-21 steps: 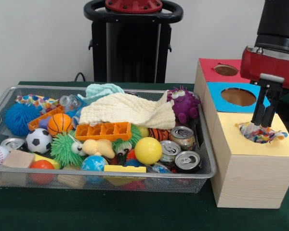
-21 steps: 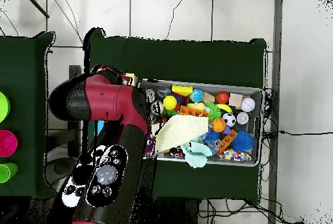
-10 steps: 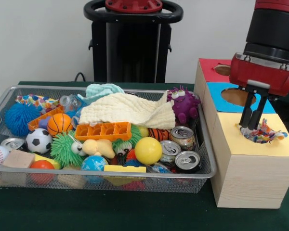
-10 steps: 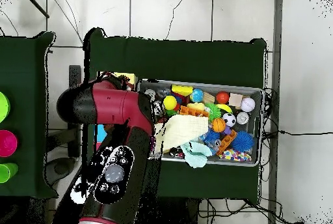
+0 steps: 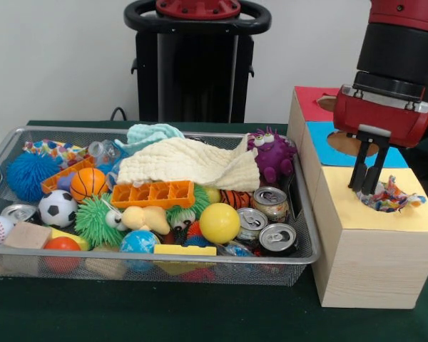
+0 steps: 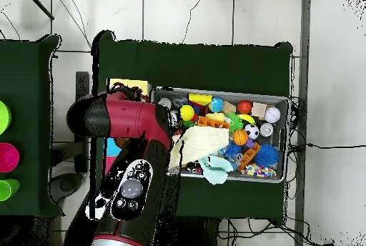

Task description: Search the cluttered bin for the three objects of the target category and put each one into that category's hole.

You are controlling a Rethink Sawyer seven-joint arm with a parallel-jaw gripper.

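The hand (image 5: pixel 366 189) is seen just above the hole in the yellow panel (image 5: pixel 379 208) of the wooden box (image 5: pixel 367 261), its fingers (image 5: pixel 358 171) close together with nothing held between them. A colourful patterned cloth (image 5: pixel 391 197) is lodged in that hole, partly bunched over its rim. To the side, the wire bin (image 5: pixel 157 264) is set on the green tabletop (image 5: pixel 128 313), packed with balls, cans and cloths.
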